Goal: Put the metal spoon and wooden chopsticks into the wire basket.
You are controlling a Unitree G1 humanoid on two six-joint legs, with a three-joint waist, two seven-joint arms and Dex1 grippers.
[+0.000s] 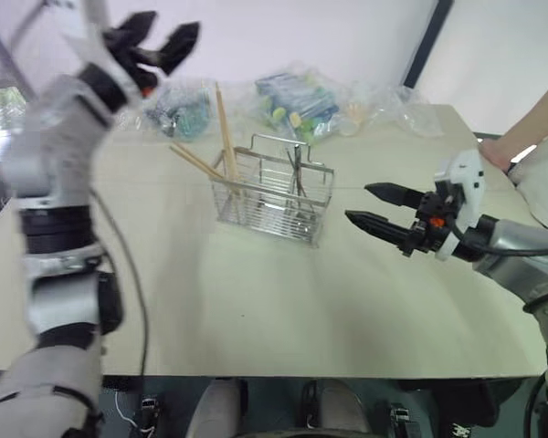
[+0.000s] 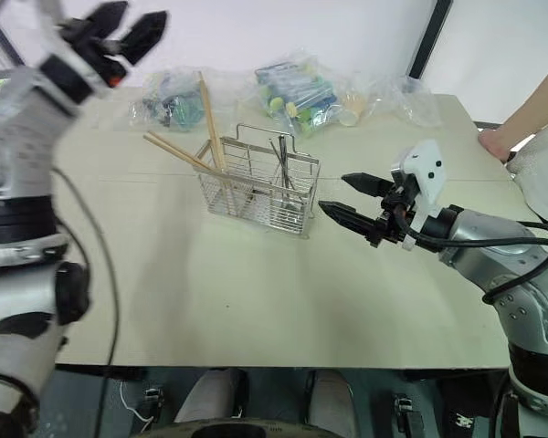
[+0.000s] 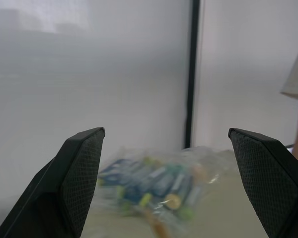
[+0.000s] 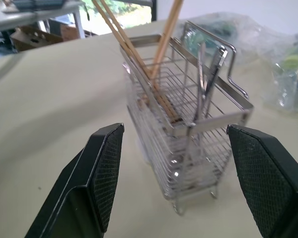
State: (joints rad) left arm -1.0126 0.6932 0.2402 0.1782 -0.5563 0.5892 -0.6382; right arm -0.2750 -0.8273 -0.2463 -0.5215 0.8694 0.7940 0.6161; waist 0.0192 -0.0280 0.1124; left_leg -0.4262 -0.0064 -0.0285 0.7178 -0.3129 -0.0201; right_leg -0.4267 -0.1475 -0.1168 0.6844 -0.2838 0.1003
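Observation:
The wire basket [image 1: 272, 199] stands on the middle of the table [image 1: 256, 301]. Wooden chopsticks [image 1: 224, 128] stick out of its left end, one steep and two leaning left over the rim. In the basket's other end the grey metal spoon [image 4: 214, 69] stands upright. My left gripper [image 1: 155, 41] is raised high at the far left, well above and away from the basket, open and empty. My right gripper [image 1: 356, 203] hovers just right of the basket, pointing at it, open with nothing between its fingers.
Clear plastic bags [image 1: 297, 100] of coloured items lie along the table's far edge behind the basket. A person's hand [image 1: 498, 153] rests at the table's right edge, behind my right arm. The table's near half is bare.

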